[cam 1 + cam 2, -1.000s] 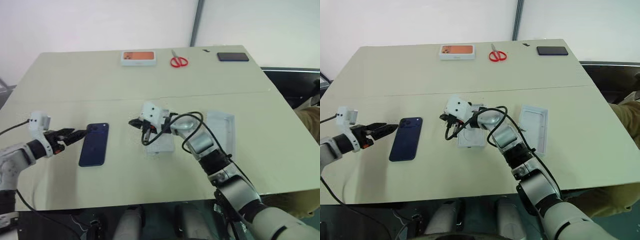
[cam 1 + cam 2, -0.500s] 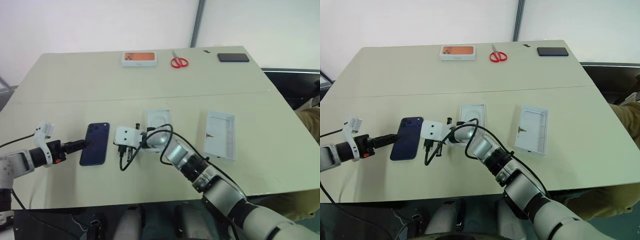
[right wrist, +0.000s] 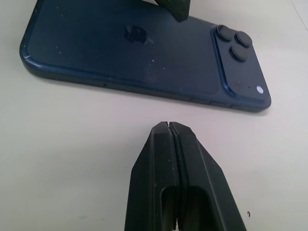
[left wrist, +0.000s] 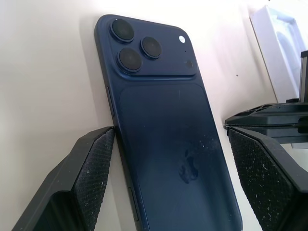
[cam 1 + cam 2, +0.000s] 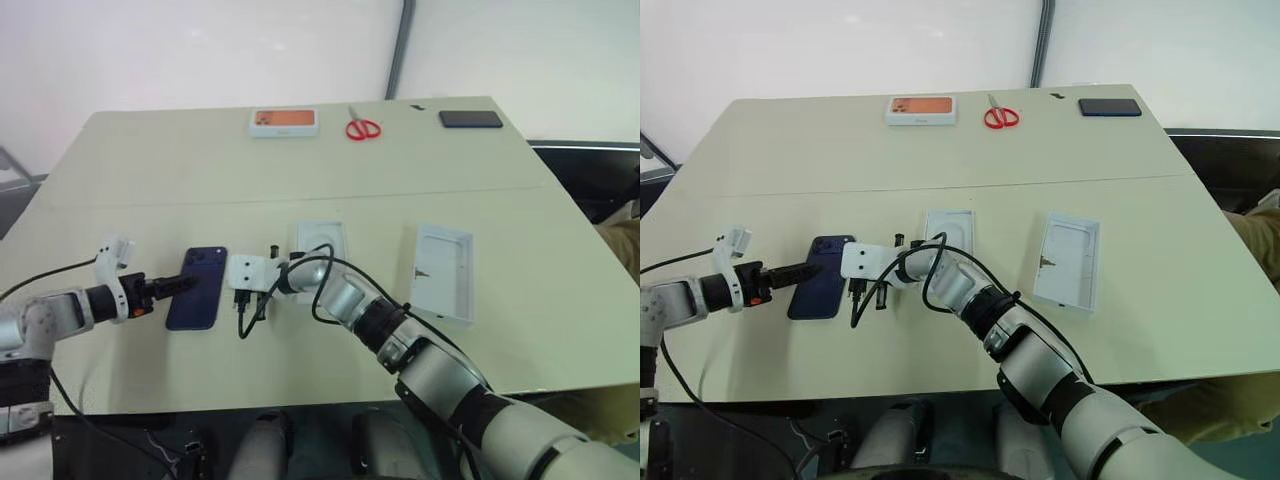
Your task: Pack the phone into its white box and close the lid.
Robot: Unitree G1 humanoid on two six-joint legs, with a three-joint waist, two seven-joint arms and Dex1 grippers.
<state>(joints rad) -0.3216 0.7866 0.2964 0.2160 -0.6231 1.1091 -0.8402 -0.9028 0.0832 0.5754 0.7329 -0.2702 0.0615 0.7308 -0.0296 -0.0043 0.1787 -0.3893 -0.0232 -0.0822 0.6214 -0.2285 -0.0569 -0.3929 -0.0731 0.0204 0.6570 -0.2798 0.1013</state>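
The dark navy phone [image 5: 197, 288] lies back-up on the table, left of centre, with its camera cluster [image 4: 139, 45] at the far end. My left gripper [image 4: 175, 159] is open, one finger at each long edge of the phone. My right gripper [image 3: 168, 126] is shut, its tip low over the table and just short of the phone's right edge. The white box [image 5: 320, 238] lies open behind my right wrist; its inside seems to have an oval recess. The lid [image 5: 443, 270] lies inner face up further right.
Along the table's far edge lie a white box with an orange top [image 5: 284, 121], red scissors [image 5: 363, 129] and a black slab [image 5: 470, 119]. A black cable [image 5: 250, 315] loops down from my right wrist onto the table beside the phone.
My right gripper swung left from over the white box and came down beside the phone. My left gripper moved right until its open fingers straddled the phone.
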